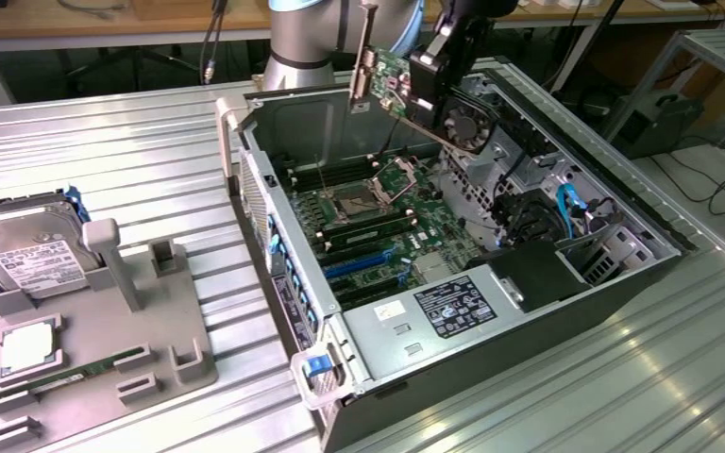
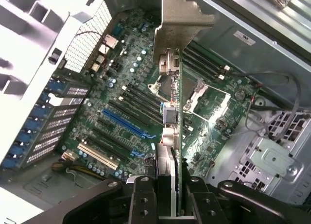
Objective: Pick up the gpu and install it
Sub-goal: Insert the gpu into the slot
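Closest to the wrist camera is the gripper (image 2: 170, 204). Its two black fingers (image 2: 141, 202) are clamped on the gpu (image 2: 178, 112), one on each face of the card. I see the card edge-on, running away from the camera, with its silvery bracket (image 2: 182, 20) at the far end. Below it lies the green motherboard (image 2: 121, 97). The long blue slot (image 2: 124, 124) sits off to one side of the card's edge, clear of it.

From the exterior view, the gripper (image 1: 445, 80) holds the gpu (image 1: 388, 75) in the air over the far end of the open case (image 1: 489, 373). The card is tilted, with its bracket (image 1: 362, 57) toward the exterior view's left and its round black fan (image 1: 470, 123) lower, toward the exterior view's right. It touches nothing in the case and is not seated in any slot. The CPU socket (image 1: 356, 203) lies on the board below it.

The case rests on a ribbed metal table (image 1: 124, 142). On the exterior view's left, well apart from the case, a grey fixture (image 1: 148, 330) carries a hard drive (image 1: 23, 250) and a narrow green memory stick (image 1: 86, 371).
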Motion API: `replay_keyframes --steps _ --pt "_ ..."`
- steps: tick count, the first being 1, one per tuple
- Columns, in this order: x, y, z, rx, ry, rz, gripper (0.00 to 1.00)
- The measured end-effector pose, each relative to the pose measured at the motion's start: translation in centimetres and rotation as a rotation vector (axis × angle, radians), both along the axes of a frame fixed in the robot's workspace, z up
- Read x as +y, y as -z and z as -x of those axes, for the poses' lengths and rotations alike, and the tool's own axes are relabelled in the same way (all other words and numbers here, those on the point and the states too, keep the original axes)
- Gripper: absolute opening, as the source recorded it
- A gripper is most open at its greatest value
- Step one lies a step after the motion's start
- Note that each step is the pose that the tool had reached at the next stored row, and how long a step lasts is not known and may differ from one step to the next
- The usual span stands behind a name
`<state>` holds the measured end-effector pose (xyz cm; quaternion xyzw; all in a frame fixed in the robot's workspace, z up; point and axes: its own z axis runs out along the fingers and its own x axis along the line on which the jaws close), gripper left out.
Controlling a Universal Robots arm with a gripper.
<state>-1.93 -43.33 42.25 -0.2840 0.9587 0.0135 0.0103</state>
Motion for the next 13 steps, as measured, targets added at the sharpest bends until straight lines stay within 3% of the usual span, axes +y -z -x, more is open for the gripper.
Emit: replay_keyframes --steps 13 --pt "0.00 0.00 0.00 0.0000 -0.225 0.0001 0.28"
